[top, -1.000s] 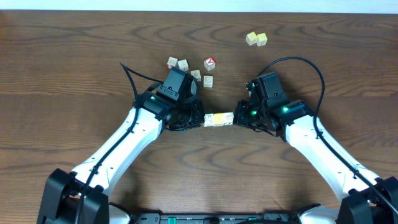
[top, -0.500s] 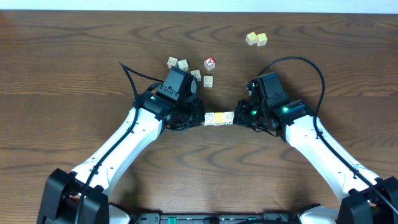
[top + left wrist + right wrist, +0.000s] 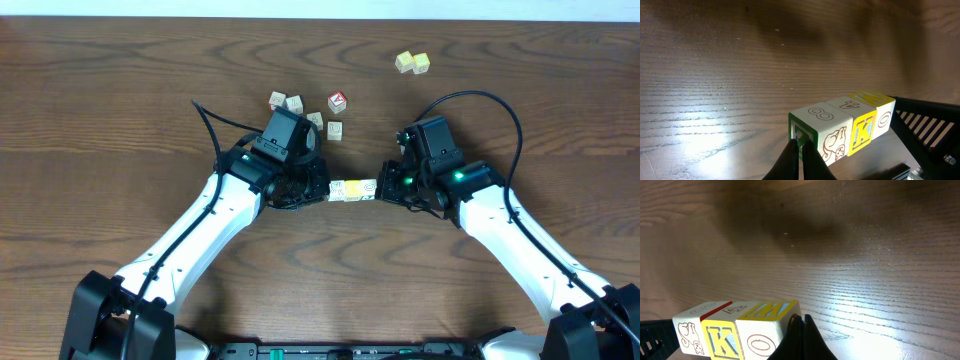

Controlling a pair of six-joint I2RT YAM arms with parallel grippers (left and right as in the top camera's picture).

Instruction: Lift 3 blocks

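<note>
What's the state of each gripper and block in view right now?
Left gripper: shut, tip pressing the row's end.
Right gripper: shut, tip pressing the other end.
Row of three blocks: squeezed end to end between the grippers, seemingly off the table.
Red-faced cube: loose on the table.
Two pale-yellow cubes: loose, side by side.

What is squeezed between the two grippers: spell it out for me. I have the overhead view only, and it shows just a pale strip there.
Observer: The left wrist view shows three blocks in one row, faces touching.
Operator: Read me the side faces.
Observer: An animal drawing on the green-edged block, a K on the middle block, an O on the end block.
Operator: Report the grip.
Observer: Nothing sits between either pair of jaws. The left gripper is shut with its tip pressed against the green face, and the right gripper is shut against the far end.
</note>
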